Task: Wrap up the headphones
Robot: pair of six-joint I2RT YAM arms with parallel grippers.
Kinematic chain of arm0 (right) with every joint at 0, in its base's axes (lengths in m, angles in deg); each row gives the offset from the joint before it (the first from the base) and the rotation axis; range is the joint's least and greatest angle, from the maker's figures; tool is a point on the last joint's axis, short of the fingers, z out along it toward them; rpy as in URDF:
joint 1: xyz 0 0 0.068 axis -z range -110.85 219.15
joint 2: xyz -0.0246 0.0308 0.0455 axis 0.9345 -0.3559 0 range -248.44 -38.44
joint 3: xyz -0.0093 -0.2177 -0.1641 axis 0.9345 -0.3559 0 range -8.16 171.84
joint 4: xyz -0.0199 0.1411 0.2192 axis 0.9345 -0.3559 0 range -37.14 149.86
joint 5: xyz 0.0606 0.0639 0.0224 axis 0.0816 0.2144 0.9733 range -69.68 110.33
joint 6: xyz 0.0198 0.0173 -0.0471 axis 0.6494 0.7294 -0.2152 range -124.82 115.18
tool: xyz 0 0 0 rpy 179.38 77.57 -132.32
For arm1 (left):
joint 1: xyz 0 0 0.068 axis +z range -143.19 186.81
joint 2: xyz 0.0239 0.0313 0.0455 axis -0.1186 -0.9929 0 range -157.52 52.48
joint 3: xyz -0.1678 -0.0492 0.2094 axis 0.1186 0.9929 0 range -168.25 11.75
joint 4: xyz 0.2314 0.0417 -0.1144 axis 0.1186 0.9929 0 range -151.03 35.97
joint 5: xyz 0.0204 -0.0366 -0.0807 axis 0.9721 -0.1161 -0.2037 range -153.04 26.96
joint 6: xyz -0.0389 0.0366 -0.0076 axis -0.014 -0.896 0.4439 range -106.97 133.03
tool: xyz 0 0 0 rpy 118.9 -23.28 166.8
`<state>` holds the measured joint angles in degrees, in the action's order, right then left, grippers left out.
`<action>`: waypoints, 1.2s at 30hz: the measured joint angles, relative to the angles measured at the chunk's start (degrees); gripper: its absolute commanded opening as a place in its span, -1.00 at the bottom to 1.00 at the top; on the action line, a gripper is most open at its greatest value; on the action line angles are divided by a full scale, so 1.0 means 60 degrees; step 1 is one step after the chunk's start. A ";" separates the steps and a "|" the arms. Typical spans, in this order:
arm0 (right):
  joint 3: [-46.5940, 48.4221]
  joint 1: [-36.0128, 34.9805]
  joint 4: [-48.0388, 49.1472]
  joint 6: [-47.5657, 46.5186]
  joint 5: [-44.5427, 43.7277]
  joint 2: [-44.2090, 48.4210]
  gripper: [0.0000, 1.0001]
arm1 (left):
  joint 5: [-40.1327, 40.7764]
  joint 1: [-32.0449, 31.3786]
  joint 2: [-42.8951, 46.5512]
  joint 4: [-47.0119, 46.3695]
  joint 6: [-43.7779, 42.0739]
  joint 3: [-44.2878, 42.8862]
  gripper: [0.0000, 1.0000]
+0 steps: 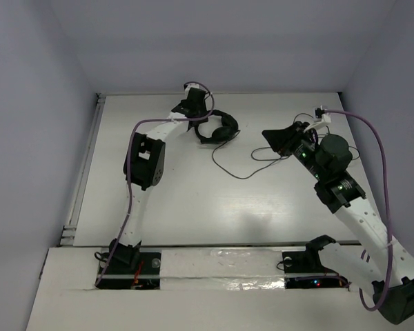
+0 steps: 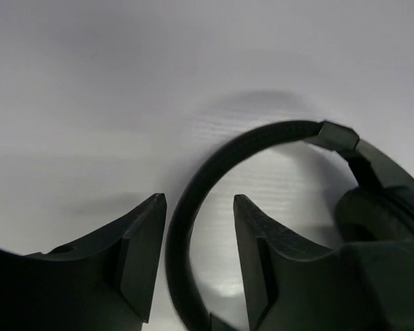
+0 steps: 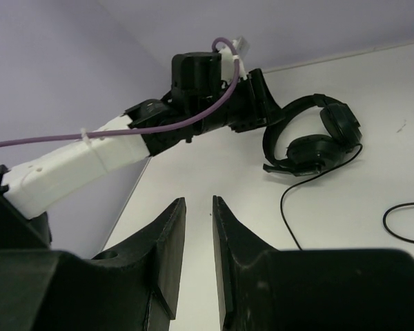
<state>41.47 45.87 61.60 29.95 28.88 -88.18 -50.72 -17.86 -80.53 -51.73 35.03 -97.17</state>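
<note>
Headphones (image 1: 219, 128) lie on the white worktop (image 1: 193, 207) at the far side, left of centre. In the right wrist view the headphones (image 3: 310, 138) have the headband arching up-left and both earcups at its right end, close together.

L tool (image 1: 201, 124) is down at the headband, at the set's left edge. L wrist view: L tool (image 2: 200, 201) has its jaws apart w/ the headband (image 2: 186, 207) running through the gap. The band sits closer to the left finger (image 2: 141, 241), and clear worktop shows between the band and the right finger (image 2: 259, 248). One earcup (image 2: 379, 214) is at the frame's right edge.

A thin black cable (image 1: 241, 176) leaves the earcups, loops toward the near side, then runs right, ending near the R tool (image 1: 269, 134). R wrist view: the cable (image 3: 284, 207) drops from the lower earcup and goes out of sight behind the tool body.

R tool (image 3: 199, 201) hangs right of the headphones, well apart from them, aimed left. Its jaws show a narrow gap w/ nothing visible in it.

Purple robot cable (image 1: 379, 152) arcs along the R arm. Another purple cable (image 3: 193, 121) runs along the L arm (image 3: 76, 162).
</note>
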 measured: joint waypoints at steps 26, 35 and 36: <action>0.0000 -0.0004 0.0361 -0.0182 -0.0157 -0.0335 -1.00 | -0.0772 0.0127 -0.0481 0.0980 -0.0594 -0.0404 -1.00; 0.0033 -0.0004 0.0732 -0.1679 0.0943 -0.1723 -0.92 | -0.1632 0.0262 0.3184 0.2820 -0.1217 -0.0437 -1.00; 0.0033 -0.0004 0.0754 -0.1869 0.1096 -0.1752 -0.74 | -0.1789 0.0291 0.3676 0.2918 -0.1268 -0.0568 -1.00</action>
<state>41.67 45.84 66.13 18.73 35.46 -98.69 -61.45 -16.11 -58.48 -34.22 27.43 -100.58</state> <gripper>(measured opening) 0.030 0.073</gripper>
